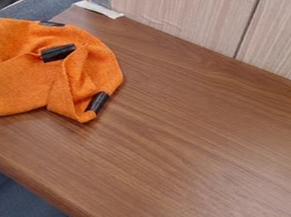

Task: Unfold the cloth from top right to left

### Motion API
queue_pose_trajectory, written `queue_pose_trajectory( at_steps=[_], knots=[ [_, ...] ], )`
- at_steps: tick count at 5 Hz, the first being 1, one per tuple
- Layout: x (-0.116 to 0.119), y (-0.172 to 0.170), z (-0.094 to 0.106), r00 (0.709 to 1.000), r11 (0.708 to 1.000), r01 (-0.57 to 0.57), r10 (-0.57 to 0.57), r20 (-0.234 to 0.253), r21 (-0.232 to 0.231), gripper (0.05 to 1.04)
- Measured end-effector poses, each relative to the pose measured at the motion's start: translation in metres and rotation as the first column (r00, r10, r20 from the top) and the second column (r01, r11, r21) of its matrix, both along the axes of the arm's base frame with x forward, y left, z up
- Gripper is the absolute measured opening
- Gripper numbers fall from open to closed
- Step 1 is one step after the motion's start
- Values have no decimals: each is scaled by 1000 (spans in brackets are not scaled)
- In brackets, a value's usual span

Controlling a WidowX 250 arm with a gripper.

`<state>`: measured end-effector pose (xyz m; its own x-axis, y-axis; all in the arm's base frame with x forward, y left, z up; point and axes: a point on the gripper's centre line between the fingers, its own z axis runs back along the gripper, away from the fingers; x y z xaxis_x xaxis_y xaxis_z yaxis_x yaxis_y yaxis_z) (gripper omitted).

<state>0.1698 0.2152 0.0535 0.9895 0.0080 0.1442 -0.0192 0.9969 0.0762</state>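
Observation:
An orange cloth (16, 86) lies bunched and folded at the left of the wooden table, running out past the view's left edge. Three black pieces show on it: one (58, 52) across the raised folds near its upper middle, another (98, 102) at its lower right corner, and a third (51, 24) along its top edge. A fold crosses its right part and comes down to the lower right corner.
The brown table (197, 147) stretches to the right of the cloth. A light wood-grain panel (181, 14) stands along its back edge, with whitish tape (99, 8) at the back left corner. The front edge slants across the lower left.

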Motion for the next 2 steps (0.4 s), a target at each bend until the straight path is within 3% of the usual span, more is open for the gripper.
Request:
queue_pose_trajectory(
  at_steps=[2],
  knots=[
    [6,-6,5,998,998,64,-64,-2,15,816]
  ],
)
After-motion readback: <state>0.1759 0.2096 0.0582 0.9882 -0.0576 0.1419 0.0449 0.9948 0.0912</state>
